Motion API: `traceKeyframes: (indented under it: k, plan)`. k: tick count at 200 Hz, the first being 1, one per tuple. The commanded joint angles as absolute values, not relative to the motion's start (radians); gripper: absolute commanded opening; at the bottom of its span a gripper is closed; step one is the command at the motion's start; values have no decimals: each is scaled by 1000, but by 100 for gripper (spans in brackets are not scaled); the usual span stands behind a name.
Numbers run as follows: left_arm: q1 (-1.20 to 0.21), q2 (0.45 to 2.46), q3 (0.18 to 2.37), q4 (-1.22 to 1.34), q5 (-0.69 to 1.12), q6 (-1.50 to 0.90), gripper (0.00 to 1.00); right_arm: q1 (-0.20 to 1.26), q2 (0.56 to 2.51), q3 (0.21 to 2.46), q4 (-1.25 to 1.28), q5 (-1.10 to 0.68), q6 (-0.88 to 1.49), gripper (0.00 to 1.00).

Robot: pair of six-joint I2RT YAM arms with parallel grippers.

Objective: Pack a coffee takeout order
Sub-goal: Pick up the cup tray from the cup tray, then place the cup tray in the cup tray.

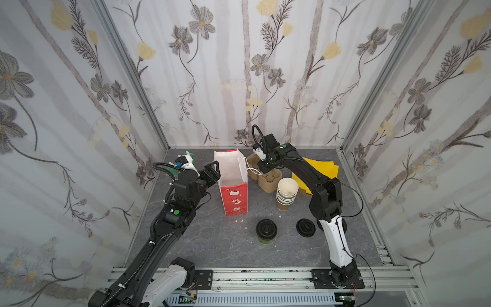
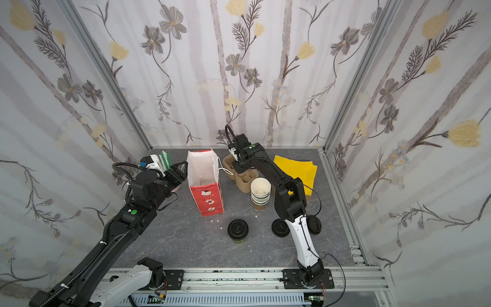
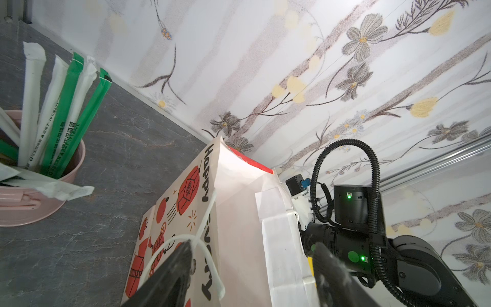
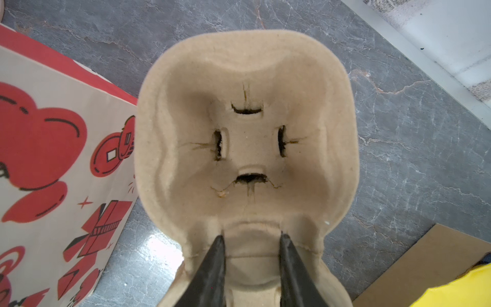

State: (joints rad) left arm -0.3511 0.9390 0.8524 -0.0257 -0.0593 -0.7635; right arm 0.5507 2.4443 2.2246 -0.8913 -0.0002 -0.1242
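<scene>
Right gripper [image 4: 252, 238]: black fingers set either side of the raised ridge at the neck of the pulp cup carrier [image 4: 247, 79]. Tips look close against the ridge. Whether they pinch it or only flank it, cannot tell. In both top views the wrist covers this spot, and only part of the carrier [image 1: 269, 182] shows.

Left gripper [image 3: 251, 245]: jaws spread wide, nothing clamped between them. It sits at the left wall of the red paper bag [image 1: 233, 196], up by the rim. One finger overlaps the bag's white cord handle [image 3: 210, 265] in the wrist view; contact unclear. Finger bases are cut off by the frame edge.

The bag stands upright, mouth open, mid-table. Its floor is in shadow and cannot be made out.

Lidded cup [image 1: 266, 229] stands alone at the front of the grey tabletop [image 1: 212, 244], well apart from both grippers. The black lid hides nearly all of the cup body.

Yellow napkins [image 1: 324, 170] lie at rear right on a cardboard sheet [image 4: 425, 260], partly under the right arm. Sheet count unreadable.

Green-wrapped straws [image 3: 71, 114] stand with white-wrapped ones in a pink bucket [image 3: 66, 170] at rear left. In a top view only the straw tips [image 2: 165, 159] clear the left wrist.

Stack of lidless cups [image 1: 285, 198] stands beside the carrier. Loose black lids [image 2: 280, 228] lie at front right, and the right arm crosses between them.
</scene>
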Motion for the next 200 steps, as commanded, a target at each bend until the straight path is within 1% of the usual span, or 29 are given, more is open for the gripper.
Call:
traceKeyframes:
  k: [1,80,151,200]
  plan:
    - [-350,939,859,-2,-61,-773,72,553,2412,2229,-865,0,-130,29]
    - [-351,934,857,-2,-60,-778,72,555,2379,2229,-859,-6,-122,28]
    - [-350,930,855,-3,-56,-784,72,548,2416,2229,-855,-20,-109,32]
    - [-350,937,857,-2,-52,-795,72,541,2433,2229,-864,-29,-100,33]
